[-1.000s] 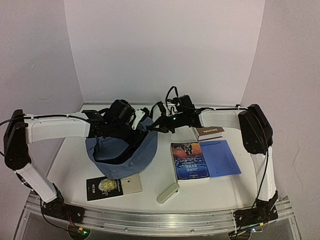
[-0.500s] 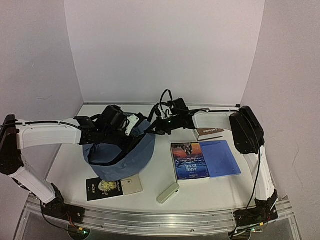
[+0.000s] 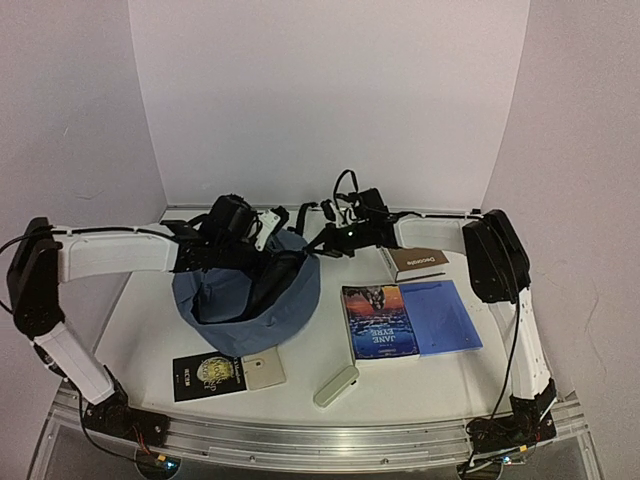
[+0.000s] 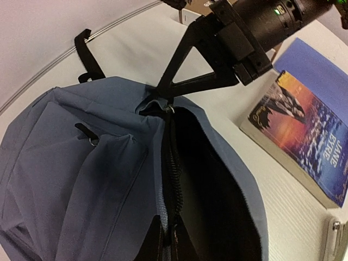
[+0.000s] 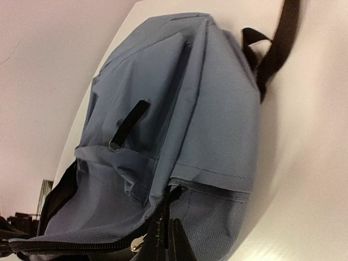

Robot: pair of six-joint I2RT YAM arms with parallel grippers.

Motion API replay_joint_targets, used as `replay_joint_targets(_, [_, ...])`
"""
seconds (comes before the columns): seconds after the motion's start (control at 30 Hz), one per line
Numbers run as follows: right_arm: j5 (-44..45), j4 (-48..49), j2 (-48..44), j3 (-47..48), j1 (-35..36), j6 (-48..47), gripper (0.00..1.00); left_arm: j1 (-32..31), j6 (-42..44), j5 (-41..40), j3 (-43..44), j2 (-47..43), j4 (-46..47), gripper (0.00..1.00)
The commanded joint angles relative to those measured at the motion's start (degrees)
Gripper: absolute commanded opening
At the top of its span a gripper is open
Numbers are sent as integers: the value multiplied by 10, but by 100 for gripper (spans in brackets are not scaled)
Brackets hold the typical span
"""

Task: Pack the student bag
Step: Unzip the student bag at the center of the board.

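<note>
Student bag (image 3: 250, 298): sits on the table (image 3: 430, 392), left of centre and between the two wrists. Its main zipper (image 4: 173, 163) is undone and the mouth gapes, showing a dark interior. The front pocket faces the left arm's side. One black strap (image 4: 87, 54) trails off the far end.

Left gripper (image 4: 167, 242): fingers are closed together on the near end of the bag's opening, with blue fabric pinched between them.

Right gripper (image 4: 162, 97): its two black fingers converge to a point on the far end of the opening, by the zipper seam, with no gap visible. The right wrist view confirms the fingertips meet on the seam beside a metal pull (image 5: 138, 244).

Other items on the table:
- A Jane Eyre paperback (image 3: 379, 321) lies just right of the bag, touching a blue notebook (image 3: 441, 316) on its right.
- A brown book (image 3: 417, 264) lies behind them.
- A dark book (image 3: 208, 376), a beige card (image 3: 263, 370) and a pale case (image 3: 336, 386) lie near the front edge.
</note>
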Motion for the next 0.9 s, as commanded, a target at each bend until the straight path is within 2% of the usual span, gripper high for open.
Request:
replay_joint_targets(0.0, [145, -36, -10, 32, -72, -43, 26, 19, 16, 25, 150, 88, 26, 0])
replay_joint_targets(0.1, [137, -48, -39, 22, -73, -51, 61, 26, 15, 39, 237, 164, 4, 0])
replay_joint_targets(0.17, [141, -54, -67, 0, -76, -63, 73, 36, 6, 53, 276, 194, -2, 0])
replay_joint_targets(0.23, [147, -60, -97, -28, -81, -77, 81, 53, -8, 80, 297, 208, -1, 0])
replay_joint_targets(0.37, [103, -76, -153, -86, -83, -109, 86, 101, -53, 138, 306, 227, 23, 0])
replay_joint_targets(0.43, [60, -83, -165, -106, -81, -89, 87, 133, -86, 169, 312, 241, 33, 0])
replay_joint_targets(0.5, [28, -86, -171, -126, -75, -59, 92, 161, -112, 195, 319, 254, 45, 1])
replay_joint_targets(0.63, [17, -87, -184, -157, -37, -31, 98, 198, -145, 211, 343, 291, 37, 3])
replay_joint_targets(0.77, [41, -93, -173, -161, 9, -24, 98, 236, -177, 188, 384, 341, 4, 16])
replay_joint_targets(0.87, [55, -100, -151, -154, 25, -14, 98, 249, -185, 204, 404, 352, -24, 43])
